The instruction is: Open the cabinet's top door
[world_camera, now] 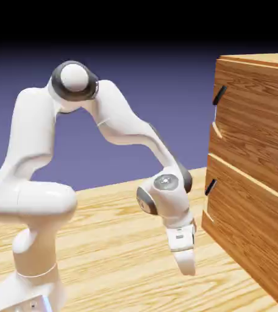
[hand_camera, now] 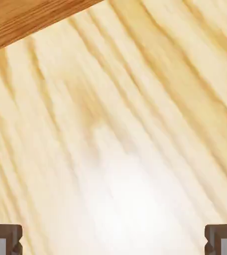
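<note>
The brown wood-grain cabinet (world_camera: 257, 170) stands at the right of the exterior view. Its top door (world_camera: 257, 116) carries a small black handle (world_camera: 219, 94) near its left edge, and the lower front has a matching handle (world_camera: 210, 186). My gripper (world_camera: 186, 263) hangs low over the table, pointing down, left of the cabinet's lower front and well below the top door's handle. In the hand view my gripper (hand_camera: 113, 244) is open, its two fingertips (hand_camera: 3, 239) far apart at the bottom corners with only pale table wood between them. A strip of cabinet wood (hand_camera: 26, 17) crosses the hand view's upper left.
The pale wood table (world_camera: 117, 244) spreads under the arm and up to the cabinet's base. The arm's elbow (world_camera: 74, 79) rises high at the left of the exterior view.
</note>
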